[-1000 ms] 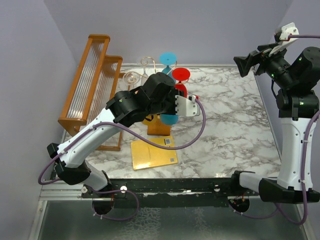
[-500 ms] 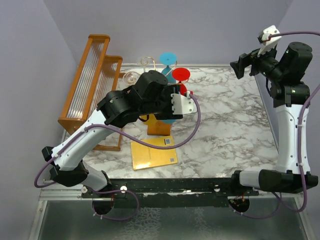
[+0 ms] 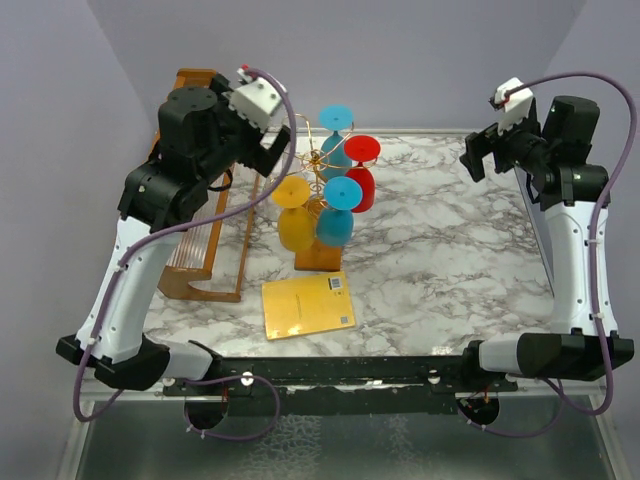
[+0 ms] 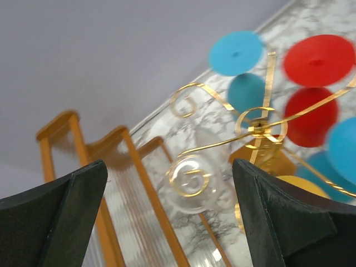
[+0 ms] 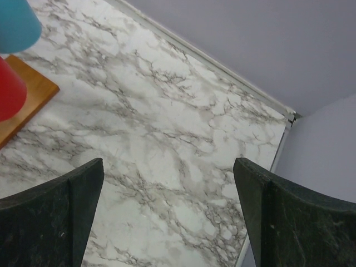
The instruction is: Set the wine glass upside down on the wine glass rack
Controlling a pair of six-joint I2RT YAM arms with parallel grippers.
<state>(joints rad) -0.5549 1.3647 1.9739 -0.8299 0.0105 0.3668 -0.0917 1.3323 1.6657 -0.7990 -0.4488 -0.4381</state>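
- rack of thin gold wire (image 3: 318, 160) on a brown wooden base stands on the white marble table (image 3: 450, 250).
- yellow stemmed wine glass (image 3: 293, 215) hangs upside down from it, seemingly hooked by its foot.
- left gripper (image 4: 169, 167): fingers spread, empty.
- right gripper (image 5: 168, 164): spread, empty.

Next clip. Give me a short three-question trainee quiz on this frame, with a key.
1. True or false: the left gripper grips a glass.
2. How many coloured glasses hang on the wine glass rack? A two, B four, C six.
3. Which coloured glass hangs nearest the wooden frame?
Key: 1 false, it is open and empty. 2 B. 3 the yellow glass.
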